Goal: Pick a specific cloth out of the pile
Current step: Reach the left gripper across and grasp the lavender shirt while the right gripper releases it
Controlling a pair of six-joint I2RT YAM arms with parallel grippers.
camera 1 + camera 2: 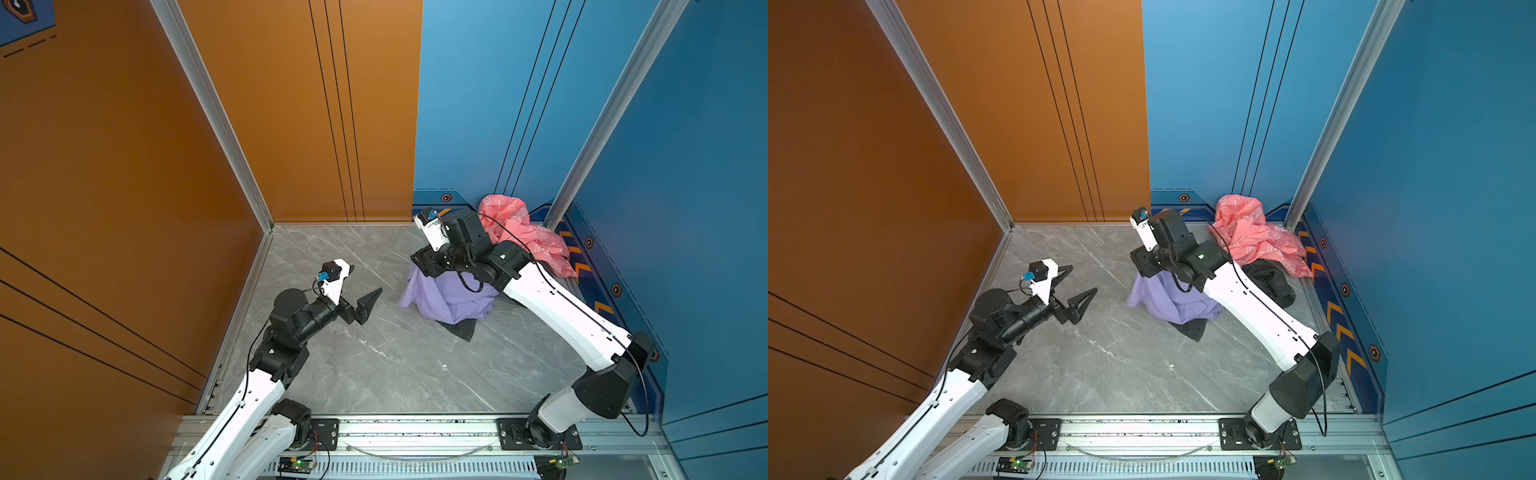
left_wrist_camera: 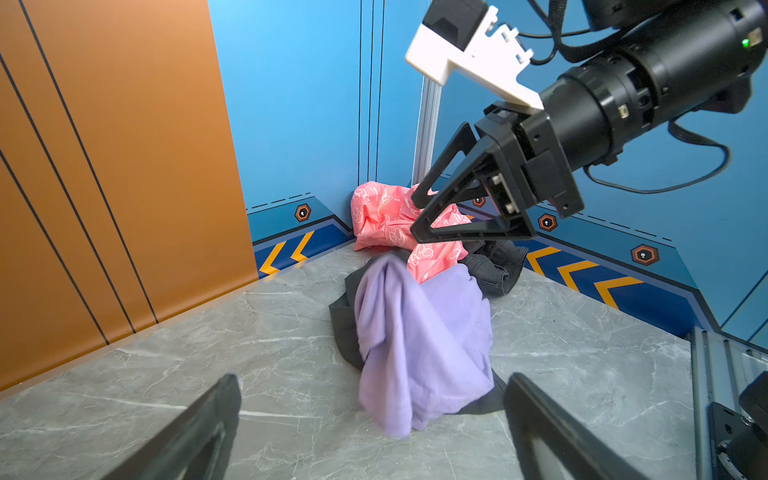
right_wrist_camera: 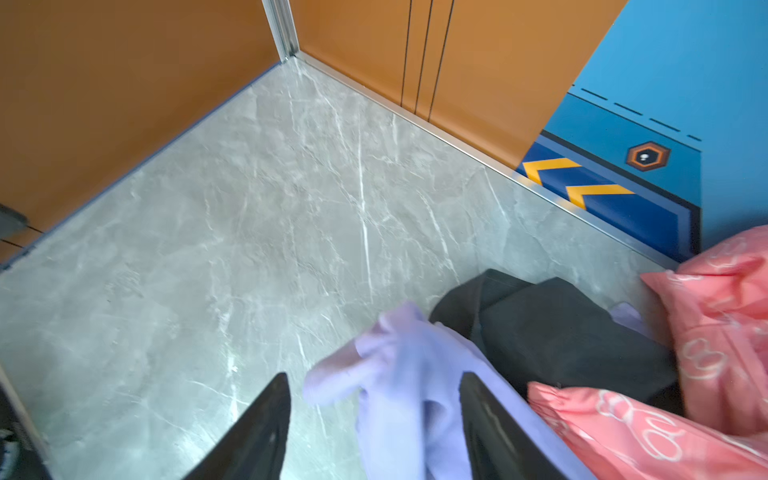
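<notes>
Spreading wide to the left and front of the garments, the grey marble-patterned tabletop (image 1: 374,365) lay bare. It was bounded by smooth orange wall panels (image 1: 124,166) on the left, blue wall panels (image 1: 685,166) on the right and an aluminium rail (image 1: 415,430) at the near edge. The pile of crumpled garments (image 1: 1254,245) sat in the far right corner, with a pink white-printed jacket (image 1: 519,232) against the blue wall and a black heavy garment (image 1: 1271,282) beside it. The plain lavender soft knit cloth (image 1: 440,299) stood in a draped, peaked heap just in front, over a dark grey piece (image 1: 463,330). The right gripper (image 2: 415,217) hung just above that peak, its 2 jaws partly apart, gripping nothing. The left gripper (image 1: 366,279) hovered over bare tabletop near the cloth, jaws spread fully, empty.
</notes>
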